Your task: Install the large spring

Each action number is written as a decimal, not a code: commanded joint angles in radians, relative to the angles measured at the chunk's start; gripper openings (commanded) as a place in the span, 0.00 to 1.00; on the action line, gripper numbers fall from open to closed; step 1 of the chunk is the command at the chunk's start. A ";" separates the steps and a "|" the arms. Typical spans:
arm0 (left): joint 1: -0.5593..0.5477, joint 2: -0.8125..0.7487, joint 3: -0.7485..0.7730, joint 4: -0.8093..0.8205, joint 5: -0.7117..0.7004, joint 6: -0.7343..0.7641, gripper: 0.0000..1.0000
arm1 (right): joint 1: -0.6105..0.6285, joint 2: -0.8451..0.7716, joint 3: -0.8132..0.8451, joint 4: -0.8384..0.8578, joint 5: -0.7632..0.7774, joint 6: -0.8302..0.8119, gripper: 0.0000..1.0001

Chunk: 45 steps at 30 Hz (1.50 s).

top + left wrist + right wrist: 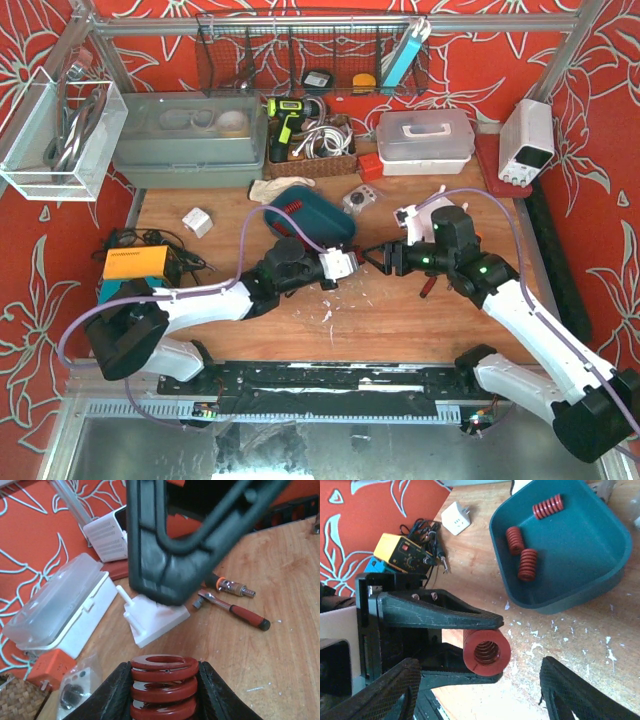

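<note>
Red coiled metal spring is clamped end-out in the left gripper, raised over the wooden tabletop, left arm reaching rightward. Right gripper faces it head-on, jaws apart, straddling the spring without touching.

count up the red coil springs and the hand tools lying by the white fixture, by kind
red coil springs: 4 (three in the teal plastic bin, one in the left gripper)
hand tools: 2 (red-handled ratchet wrench, black driver with orange collar)
total: 6
</note>
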 commanded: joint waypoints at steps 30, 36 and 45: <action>-0.061 -0.022 -0.024 0.093 -0.111 -0.047 0.67 | 0.066 0.083 -0.018 0.133 0.041 0.023 0.00; -0.060 -0.034 -0.052 0.024 -0.263 -0.162 0.94 | 0.062 0.066 0.002 0.058 0.290 0.000 0.00; -0.060 -0.113 -0.124 -0.020 -0.537 -0.440 1.00 | 0.043 0.071 0.060 -0.059 0.532 -0.061 0.00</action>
